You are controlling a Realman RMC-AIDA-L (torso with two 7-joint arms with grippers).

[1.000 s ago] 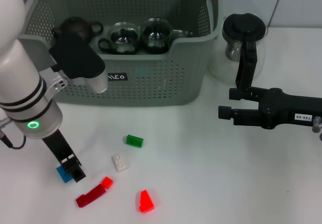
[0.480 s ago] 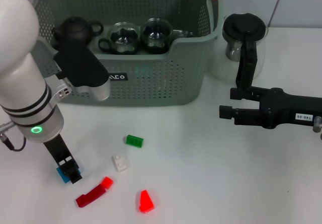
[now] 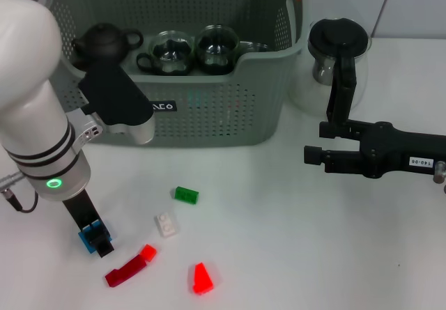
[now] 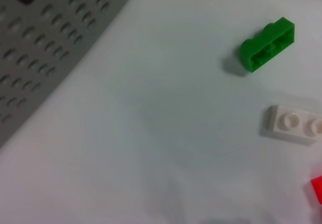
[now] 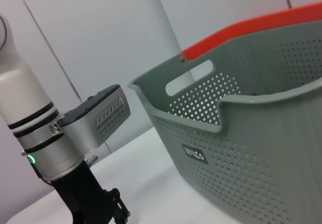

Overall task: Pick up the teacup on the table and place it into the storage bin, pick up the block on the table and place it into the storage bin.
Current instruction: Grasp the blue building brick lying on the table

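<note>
Six small building blocks lie on the white table (image 3: 293, 254): one blue block (image 3: 88, 237), one green block (image 3: 186, 195), one white block (image 3: 166, 224), and three red pieces, namely a dark red long block (image 3: 122, 274), a bright red small block (image 3: 148, 252) touching its end, and a red sloped block (image 3: 202, 279)

One grey storage bin (image 3: 230, 111) stands behind them, holding one dark teapot (image 3: 104, 40) and two glass teacups: the first teacup (image 3: 169, 52) and the second teacup (image 3: 217, 47) beside it

One glass jug (image 3: 333, 56) with a black lid stands beside the bin

Two robot grippers are in view, the left gripper (image 3: 95, 239) and the right gripper (image 3: 313, 155)
</note>
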